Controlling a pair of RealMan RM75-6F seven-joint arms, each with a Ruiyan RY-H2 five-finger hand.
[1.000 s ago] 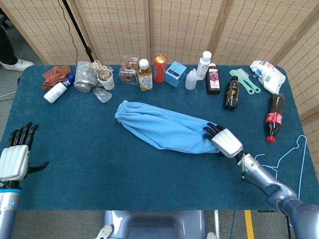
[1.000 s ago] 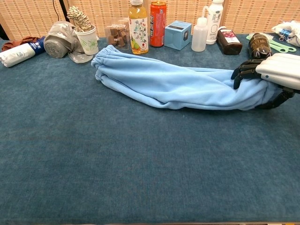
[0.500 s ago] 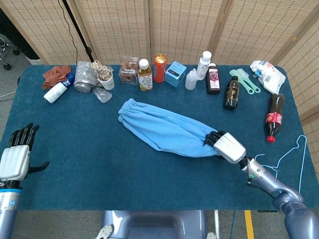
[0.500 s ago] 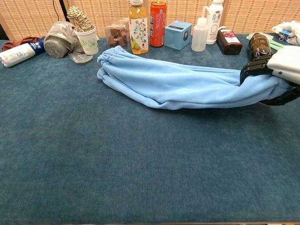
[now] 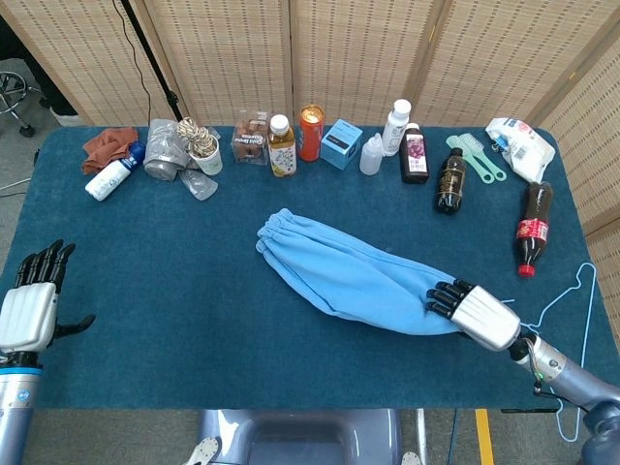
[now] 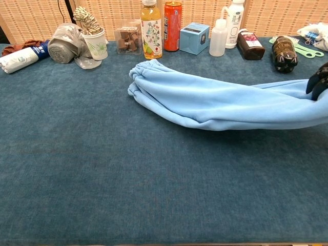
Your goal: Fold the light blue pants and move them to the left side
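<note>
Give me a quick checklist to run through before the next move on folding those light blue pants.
1. Right hand holds the light blue pants at their leg end: ok.
2. Left hand open, holding nothing, free to help: ok.
3. Pants folded: not ok, they lie stretched out long.
4. Pants on the left side: not ok, they sit centre to right.
5. Waistband end apart from the juice bottle and paper cup: ok.
6. Right fingers' grip strength: cannot tell.
</note>
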